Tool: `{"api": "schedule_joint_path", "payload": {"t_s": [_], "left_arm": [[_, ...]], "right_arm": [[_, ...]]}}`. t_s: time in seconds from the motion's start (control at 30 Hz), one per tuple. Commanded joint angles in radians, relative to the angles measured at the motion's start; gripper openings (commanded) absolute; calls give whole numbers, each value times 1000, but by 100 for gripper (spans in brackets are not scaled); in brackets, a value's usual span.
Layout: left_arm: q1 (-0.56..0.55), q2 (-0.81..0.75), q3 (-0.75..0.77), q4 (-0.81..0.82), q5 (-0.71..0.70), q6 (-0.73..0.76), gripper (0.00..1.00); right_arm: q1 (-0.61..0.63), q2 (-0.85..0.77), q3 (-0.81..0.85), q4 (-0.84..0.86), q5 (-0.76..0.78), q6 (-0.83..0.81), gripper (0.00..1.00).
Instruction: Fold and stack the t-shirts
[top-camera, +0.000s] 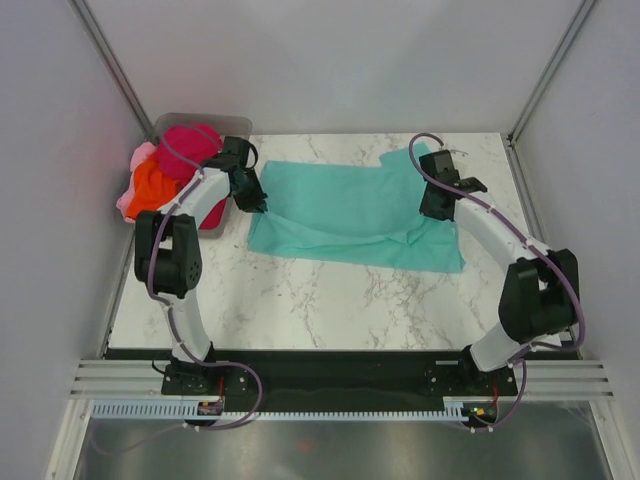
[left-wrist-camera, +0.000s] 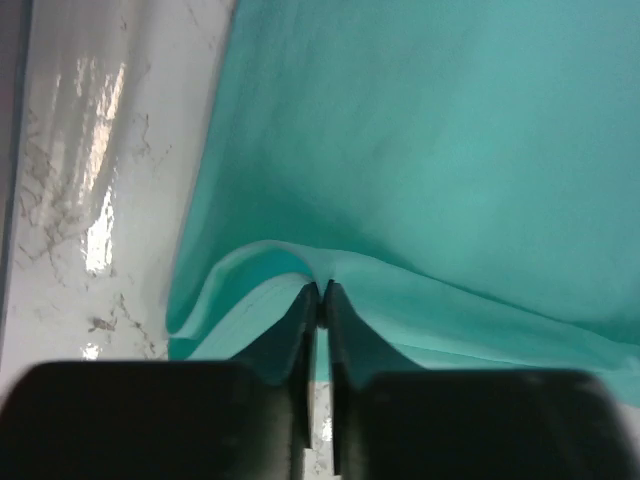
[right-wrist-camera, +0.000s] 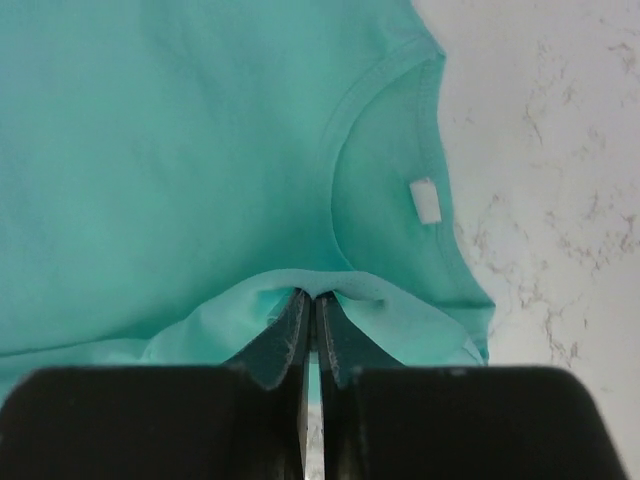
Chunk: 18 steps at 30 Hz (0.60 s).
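Observation:
The teal t-shirt (top-camera: 350, 210) lies spread across the marble table. My left gripper (top-camera: 255, 198) is shut on its left edge; the left wrist view shows the jaws pinching a raised ridge of the teal t-shirt (left-wrist-camera: 420, 160) at the left gripper (left-wrist-camera: 322, 292). My right gripper (top-camera: 432, 208) is shut on the shirt's right side near the collar; the right wrist view shows a fold of the teal t-shirt (right-wrist-camera: 180, 170) pinched in the right gripper (right-wrist-camera: 312, 296), with the neckline and white label (right-wrist-camera: 425, 200) beyond. The magenta-red (top-camera: 190, 148), orange (top-camera: 152, 188) and light pink (top-camera: 138, 160) t-shirts lie heaped at the far left.
A clear plastic bin (top-camera: 175, 122) holds the heap of shirts at the table's far left corner. Grey walls close in the table on three sides. Bare marble (top-camera: 330, 300) lies between the teal shirt and the arm bases.

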Motion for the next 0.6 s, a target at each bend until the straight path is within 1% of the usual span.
{"api": "schedule_joint_path", "payload": {"t_s": [0.0, 0.03, 0.07, 0.1, 0.13, 0.17, 0.2, 0.23, 0.3, 0.33, 0.37, 0.4, 0.43, 0.47, 0.5, 0.53, 0.57], "left_arm": [[16, 88, 160, -60, -13, 48, 23], [24, 137, 200, -98, -13, 60, 33], [28, 169, 248, -128, -14, 63, 41], [39, 196, 353, -174, -14, 71, 53], [41, 214, 404, -255, -30, 72, 58], [41, 222, 465, -292, -45, 74, 63], [39, 204, 461, -303, -60, 74, 66], [38, 167, 439, -305, -76, 65, 66], [33, 29, 304, -264, -102, 52, 67], [31, -20, 244, -236, -111, 48, 67], [30, -68, 111, -186, -114, 38, 67], [30, -167, 42, -152, -114, 20, 67], [30, -206, -23, -126, -111, 11, 67], [30, -246, -140, -71, -106, 0, 66], [31, -298, -195, -40, -96, -15, 66], [31, -319, -245, -11, -88, -20, 66], [31, -332, -325, 24, -85, -23, 66]], "right_arm": [[-57, 102, 104, 77, -66, -54, 11], [-74, 163, 131, 75, -85, -62, 34], [-91, 193, 192, 75, -109, -83, 45], [-127, 216, 222, 72, -150, -92, 61], [-143, 242, 248, 54, -158, -99, 65], [-157, 240, 276, 43, -164, -103, 69], [-183, 227, 270, 40, -169, -114, 75], [-193, 180, 253, 43, -169, -116, 83], [-230, 116, 155, 45, -177, -99, 87], [-247, 43, 109, 54, -221, -90, 88], [-258, 3, 5, 62, -241, -77, 88], [-272, -38, -53, 68, -259, -45, 89], [-272, -124, -112, 94, -314, -34, 88], [-272, -164, -220, 106, -338, -18, 89], [-273, -201, -270, 117, -367, -2, 89], [-273, -262, -317, 138, -396, 27, 89], [-272, -287, -397, 152, -446, 36, 89]]}}
